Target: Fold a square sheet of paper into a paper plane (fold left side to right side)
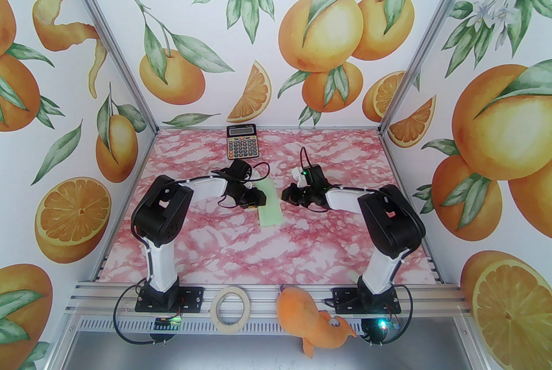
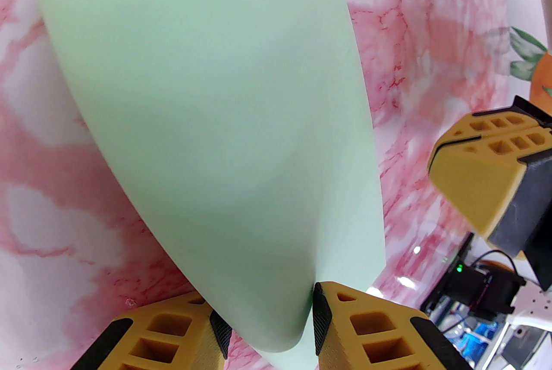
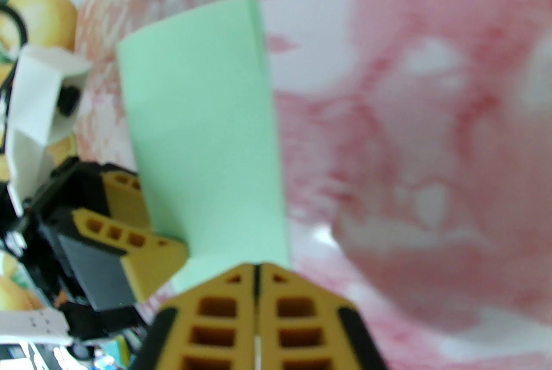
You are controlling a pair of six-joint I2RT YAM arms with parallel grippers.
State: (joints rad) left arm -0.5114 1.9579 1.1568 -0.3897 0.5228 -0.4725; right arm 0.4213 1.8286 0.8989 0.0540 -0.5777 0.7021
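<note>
The square sheet of paper (image 1: 271,208) is pale green and lies at the middle of the pink marble table, doubled over into a narrow strip. My left gripper (image 1: 258,202) is at the strip's left side. In the left wrist view the sheet (image 2: 215,101) curves up off the table and its bent end sits between the pads of the left gripper (image 2: 267,312), which is open around it. My right gripper (image 1: 285,194) is shut and holds nothing, just right of the sheet. In the right wrist view its tips (image 3: 256,269) sit at the near end of the sheet (image 3: 202,122).
A black-and-orange calculator (image 1: 241,141) lies by the back wall. A roll of beige tape (image 1: 232,309) and an orange plush toy (image 1: 312,316) rest on the front rail between the arm bases. Printed walls close in the table on three sides.
</note>
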